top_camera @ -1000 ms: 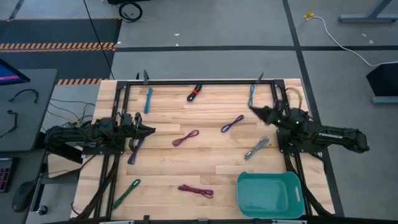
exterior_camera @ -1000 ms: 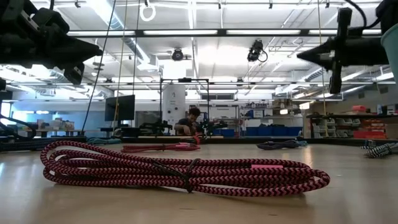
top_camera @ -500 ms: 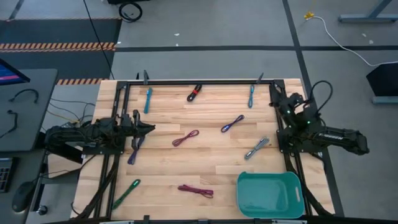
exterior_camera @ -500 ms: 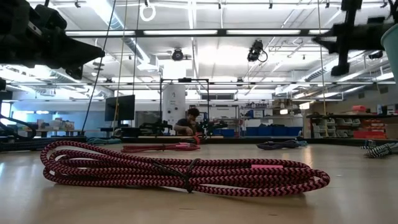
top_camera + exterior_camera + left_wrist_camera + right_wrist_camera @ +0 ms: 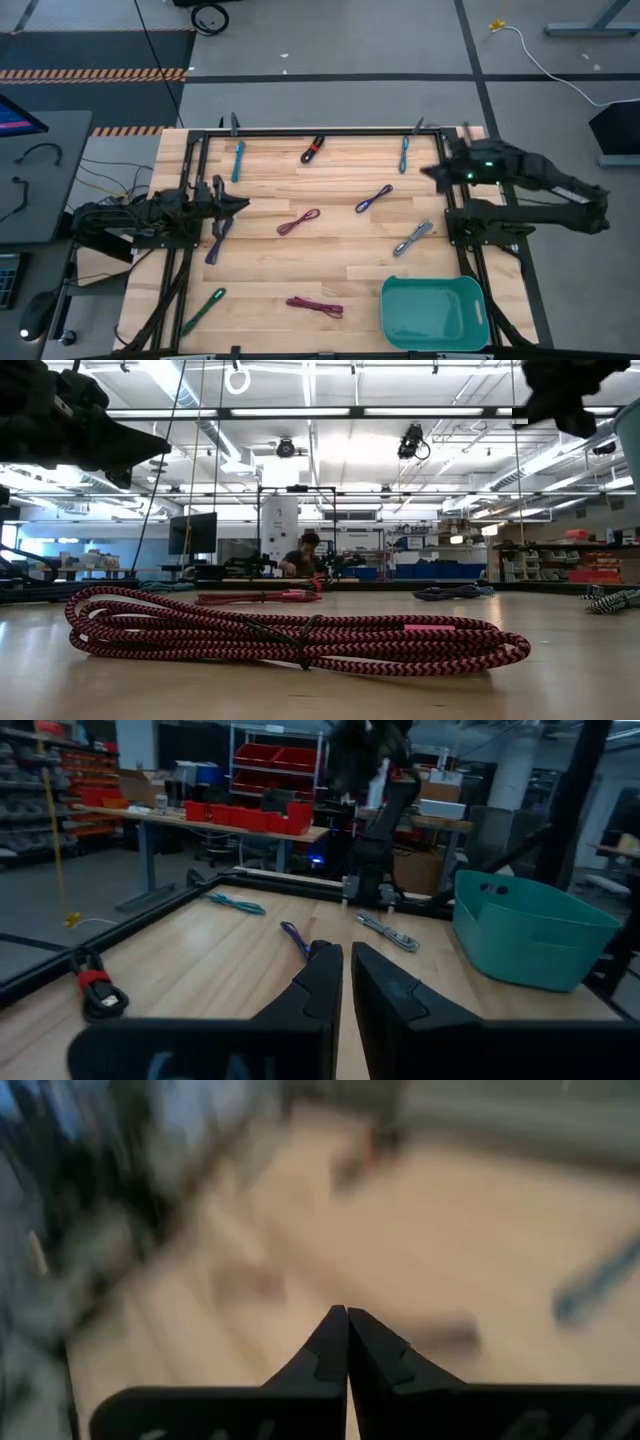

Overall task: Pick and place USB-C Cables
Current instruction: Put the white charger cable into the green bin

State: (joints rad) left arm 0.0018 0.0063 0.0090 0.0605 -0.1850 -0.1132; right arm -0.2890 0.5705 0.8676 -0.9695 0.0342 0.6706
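- Right hand (image 5: 432, 172), fingers pressed together and carrying nothing, is hovering at the table's (image 5: 330, 270) two o'clock, beside the teal cable (image 5: 404, 154).
- Left hand (image 5: 240, 207) is waiting at nine o'clock, fingers nearly together.
- USB-C Cables are lying scattered; bin (image 5: 433, 312) at five o'clock is holding none, judging the sorting barely begun.

No text, label, brand, number or sign can be read on anything in these views of table and room.

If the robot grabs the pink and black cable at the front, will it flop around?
Probably only a little. The pink-black cable is coiled into a bundle with a tie around its middle, so it likely lifts as one piece. Its looped ends may sag. It looks thin and braided, so probably light.
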